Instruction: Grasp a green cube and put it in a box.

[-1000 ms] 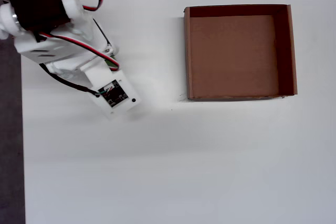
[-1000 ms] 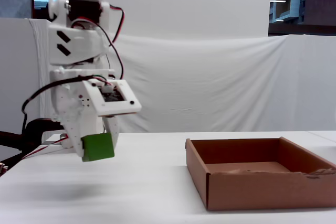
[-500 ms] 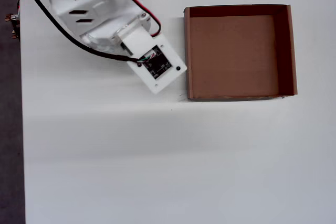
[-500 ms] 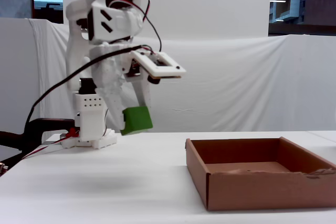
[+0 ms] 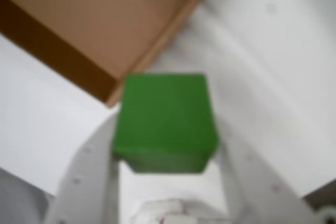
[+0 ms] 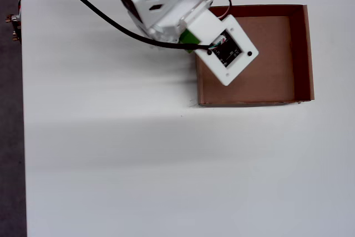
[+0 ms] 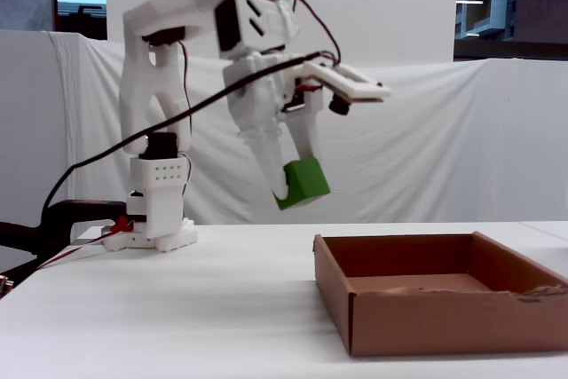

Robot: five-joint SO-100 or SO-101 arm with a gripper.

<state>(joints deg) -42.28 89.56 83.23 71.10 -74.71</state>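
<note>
My gripper (image 5: pixel 165 145) is shut on the green cube (image 5: pixel 165 121) and holds it in the air. In the fixed view the cube (image 7: pixel 302 183) hangs between the white fingers, above the table and above the box's far left corner. The box (image 7: pixel 426 303) is a shallow open brown cardboard box and looks empty. In the wrist view a corner of the box (image 5: pixel 113 24) lies just beyond the cube. In the overhead view only a sliver of the cube (image 6: pixel 189 38) shows beside the arm's camera mount, at the left wall of the box (image 6: pixel 299 54).
The white arm base (image 7: pixel 160 219) stands at the back left of the white table. A black cable (image 6: pixel 100 18) runs from the arm across the table's far left. A dark clamp (image 7: pixel 53 219) sits at the left edge.
</note>
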